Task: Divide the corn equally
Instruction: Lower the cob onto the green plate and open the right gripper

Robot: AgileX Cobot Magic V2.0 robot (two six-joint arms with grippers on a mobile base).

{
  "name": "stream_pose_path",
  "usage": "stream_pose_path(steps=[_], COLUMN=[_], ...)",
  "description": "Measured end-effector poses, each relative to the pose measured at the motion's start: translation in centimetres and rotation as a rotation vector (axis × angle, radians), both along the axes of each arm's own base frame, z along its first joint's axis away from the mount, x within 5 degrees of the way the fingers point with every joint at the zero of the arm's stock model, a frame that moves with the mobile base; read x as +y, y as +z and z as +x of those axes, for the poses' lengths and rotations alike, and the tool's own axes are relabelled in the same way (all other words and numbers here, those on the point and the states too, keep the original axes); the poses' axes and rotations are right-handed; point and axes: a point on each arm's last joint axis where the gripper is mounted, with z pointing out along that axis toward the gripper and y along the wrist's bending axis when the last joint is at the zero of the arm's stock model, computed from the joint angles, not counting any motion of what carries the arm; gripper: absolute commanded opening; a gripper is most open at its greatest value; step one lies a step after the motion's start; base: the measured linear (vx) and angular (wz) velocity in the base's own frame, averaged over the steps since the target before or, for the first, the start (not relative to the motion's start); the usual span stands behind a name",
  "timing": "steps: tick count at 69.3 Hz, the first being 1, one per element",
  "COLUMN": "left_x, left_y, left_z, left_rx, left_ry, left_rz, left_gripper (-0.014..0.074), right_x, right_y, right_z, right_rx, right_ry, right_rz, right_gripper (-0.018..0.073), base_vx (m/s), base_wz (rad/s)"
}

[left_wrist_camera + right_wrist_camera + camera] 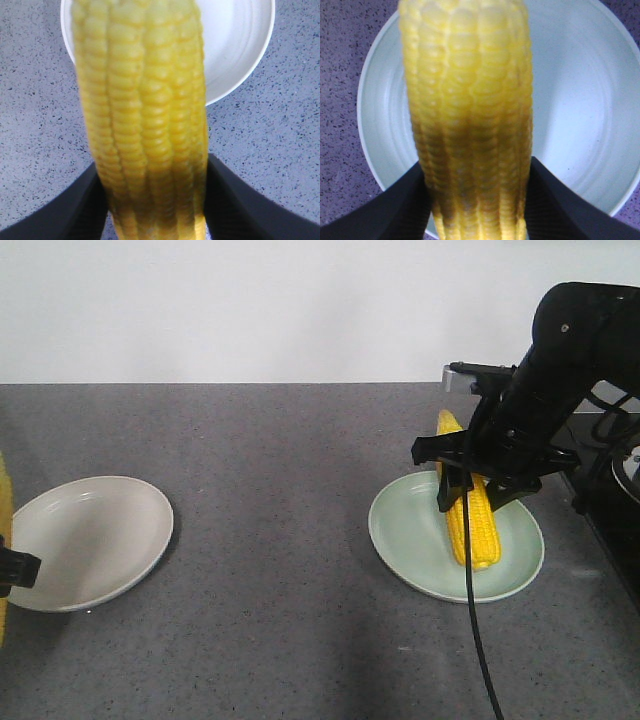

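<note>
The right gripper [478, 480] clenches a corn cob [470, 510] running near-to-far over the green plate [415, 540]. The left gripper [155, 200] grasps another cob [145, 115] above the white plate [240, 45]; grey speckled table [280, 460], white wall [250, 300].

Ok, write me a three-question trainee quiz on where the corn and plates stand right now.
1. True or false: the white plate already holds a cob.
2. Which plate lies under the right gripper? A green, B white.
3. Fill in: the left gripper has its jaws closed on a ____.

Key:
1. False; it is bare.
2. A, the green plate, with the cob over it.
3. Corn cob, hanging over the white plate's edge.
</note>
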Motion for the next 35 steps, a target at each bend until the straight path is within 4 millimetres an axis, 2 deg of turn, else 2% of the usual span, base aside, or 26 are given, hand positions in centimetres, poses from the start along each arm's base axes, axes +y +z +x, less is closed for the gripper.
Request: stream_pose_path(steps=[18, 35], left_x=[0.0, 0.0], left_y=[0.0, 0.0], left_z=[0.0, 0.0], left_rx=[0.0, 0.0], left_ry=[0.0, 0.0], left_rz=[0.0, 0.0], left_gripper=[0.0217, 0.0217], right_x=[0.4, 0.7], right_y=[-0.1, -1.9], right_z=[-0.1, -1.0], right_rx=[0.003, 0.056], right_ry=[0.006, 0.045], right_rz=[0.007, -0.059], right_gripper=[0.0246, 0.0246], base_vx=[0.0, 0.0], base_wz=[0.0, 0.0])
